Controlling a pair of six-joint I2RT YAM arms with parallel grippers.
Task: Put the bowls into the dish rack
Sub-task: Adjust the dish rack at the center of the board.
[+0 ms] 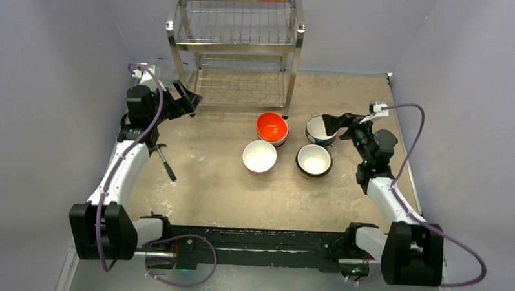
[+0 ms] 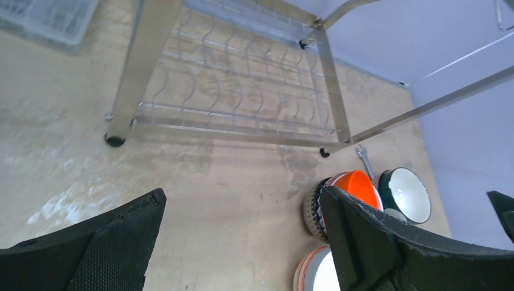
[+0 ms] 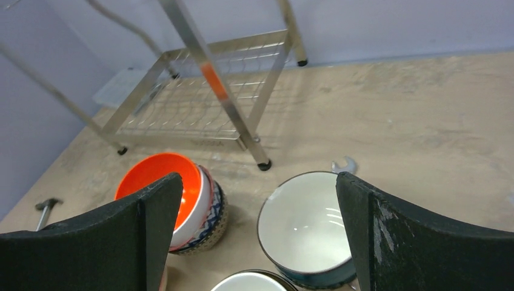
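The steel dish rack [image 1: 236, 48] stands at the back centre with both tiers bare. In front of it an orange bowl [image 1: 272, 126] is stacked inside patterned bowls. A white bowl [image 1: 260, 156], a white bowl with a dark outside [image 1: 314, 160] and a teal bowl [image 1: 320, 129] stand around it. My right gripper [image 1: 333, 124] is open, well above the teal bowl [image 3: 306, 221], holding nothing. My left gripper [image 1: 185, 99] is open and empty by the rack's front left leg [image 2: 124, 91]. The orange bowl also shows in the right wrist view [image 3: 154, 179].
A hammer-like tool [image 1: 165, 163] lies on the table beside the left arm. A small wrench [image 3: 344, 165] lies behind the teal bowl. A clear plastic box [image 2: 48, 21] sits left of the rack. Grey walls close in the table on three sides.
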